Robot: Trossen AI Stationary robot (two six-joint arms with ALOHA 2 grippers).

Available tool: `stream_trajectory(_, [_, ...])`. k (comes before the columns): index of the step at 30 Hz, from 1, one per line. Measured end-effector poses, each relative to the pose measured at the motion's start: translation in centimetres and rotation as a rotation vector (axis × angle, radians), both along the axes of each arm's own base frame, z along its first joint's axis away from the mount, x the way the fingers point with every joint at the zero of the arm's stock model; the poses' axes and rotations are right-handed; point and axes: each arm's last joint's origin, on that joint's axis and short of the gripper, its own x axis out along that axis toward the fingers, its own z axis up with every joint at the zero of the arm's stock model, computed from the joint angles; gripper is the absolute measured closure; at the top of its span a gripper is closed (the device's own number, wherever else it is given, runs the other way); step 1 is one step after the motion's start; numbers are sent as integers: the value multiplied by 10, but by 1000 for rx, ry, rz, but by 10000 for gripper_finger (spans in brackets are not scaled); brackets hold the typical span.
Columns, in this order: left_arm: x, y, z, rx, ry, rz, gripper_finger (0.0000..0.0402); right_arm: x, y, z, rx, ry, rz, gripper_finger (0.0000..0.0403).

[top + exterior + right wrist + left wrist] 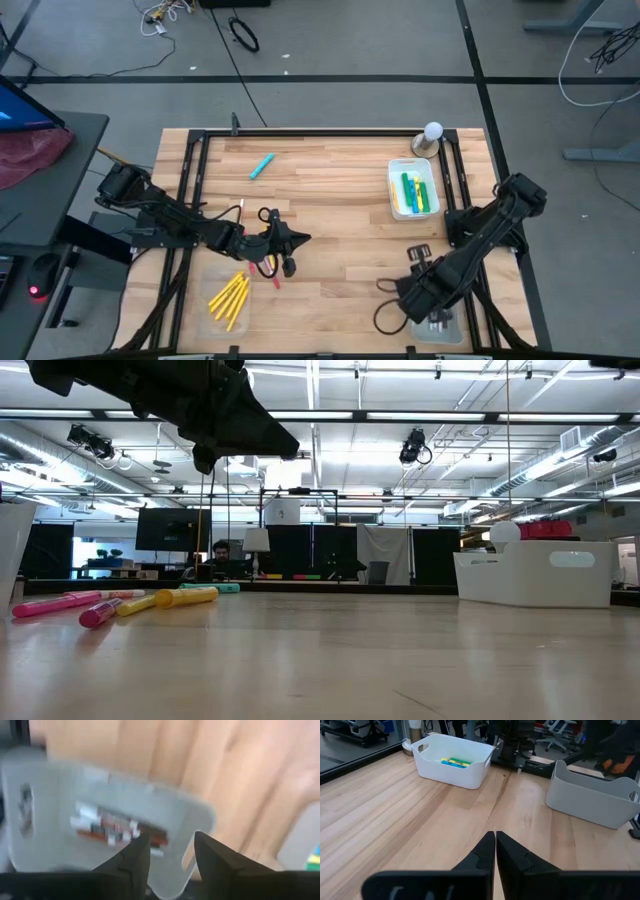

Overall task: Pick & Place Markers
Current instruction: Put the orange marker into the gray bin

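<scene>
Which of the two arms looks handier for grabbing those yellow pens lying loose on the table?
Probably the left. Its gripper hangs right beside the yellow markers, fingers shut and empty. The right gripper is across the table, over a tray of white markers.

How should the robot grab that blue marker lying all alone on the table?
Probably from straight above, pinching the light blue marker around its middle. It lies flat and slanted on bare wood, with nothing near it, so the claw fingers should close across its thin sides, not along its length.

White bins, bulb (table's far edge)
</scene>
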Motion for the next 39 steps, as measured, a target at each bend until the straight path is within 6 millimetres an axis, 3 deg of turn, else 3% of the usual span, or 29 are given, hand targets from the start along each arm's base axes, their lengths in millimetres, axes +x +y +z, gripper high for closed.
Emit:
stream_trajectory(4, [0, 0, 0, 0, 0, 0, 383, 16, 1, 13, -57, -246, -172, 263])
stream_trajectory(8, [0, 0, 0, 0, 0, -1, 383, 33, 2, 7, -192, -605, -213, 274])
stream_trajectory(12, [0, -1, 0, 0, 0, -2, 383, 49, 1, -19, -283, -910, -272, 280])
stream_trajectory(15, [0, -1, 0, -1, 0, -3, 383, 62, -8, -49, -236, -1061, -357, 281])
stream_trajectory(19, [-2, -1, 0, 0, 17, -22, 383, 74, -32, -84, -100, -1233, -478, 282])
stream_trajectory(22, [-9, -3, 3, 8, 59, -49, 383, 74, -55, -98, 15, -1360, -590, 282])
stream_trajectory(28, [-41, 2, 10, 0, 207, 49, 383, 70, -82, -109, 152, -1449, -654, 282])
stream_trajectory(35, [-89, 22, 0, -124, 405, 363, 382, 70, -84, -111, 139, -1430, -630, 282])
stream_trajectory(39, [-107, 33, -13, -215, 552, 513, 354, 70, -84, -112, 129, -1427, -617, 282])
